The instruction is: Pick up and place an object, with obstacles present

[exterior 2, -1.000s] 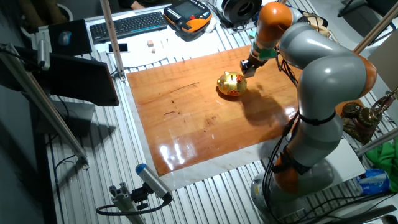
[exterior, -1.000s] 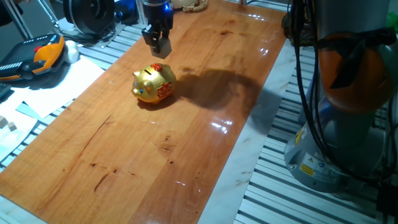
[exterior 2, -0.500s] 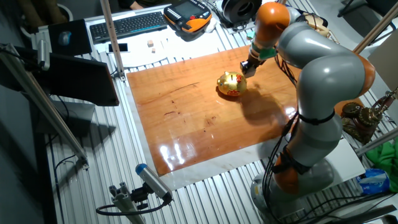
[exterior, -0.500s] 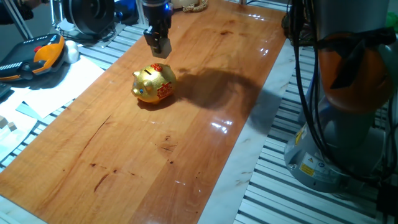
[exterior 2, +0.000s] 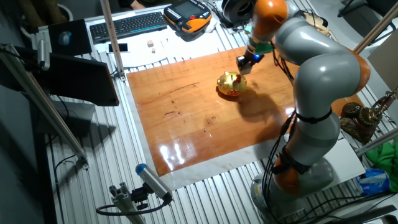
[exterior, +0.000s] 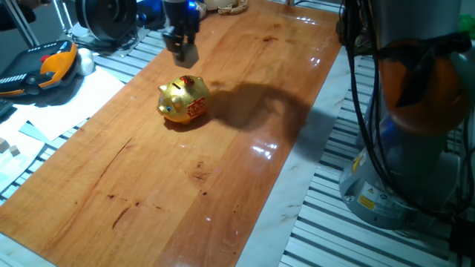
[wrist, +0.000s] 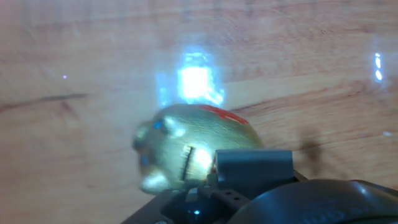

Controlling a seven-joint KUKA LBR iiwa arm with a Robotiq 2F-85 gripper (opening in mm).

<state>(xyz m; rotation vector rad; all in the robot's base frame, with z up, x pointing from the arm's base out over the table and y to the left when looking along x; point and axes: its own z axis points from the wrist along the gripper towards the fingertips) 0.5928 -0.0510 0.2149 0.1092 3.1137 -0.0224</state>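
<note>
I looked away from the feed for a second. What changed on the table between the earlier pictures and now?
Only the arm moved. The gripper shifted only slightly, staying near the golden piggy bank. It carries a block. The piggy bank stayed where it was, upright, and nothing else on the tabletop shifted.

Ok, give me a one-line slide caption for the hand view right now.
Blurred hand view: the golden piggy bank on the wooden tabletop, glare spot beyond it, gripper body filling the lower edge.
</note>
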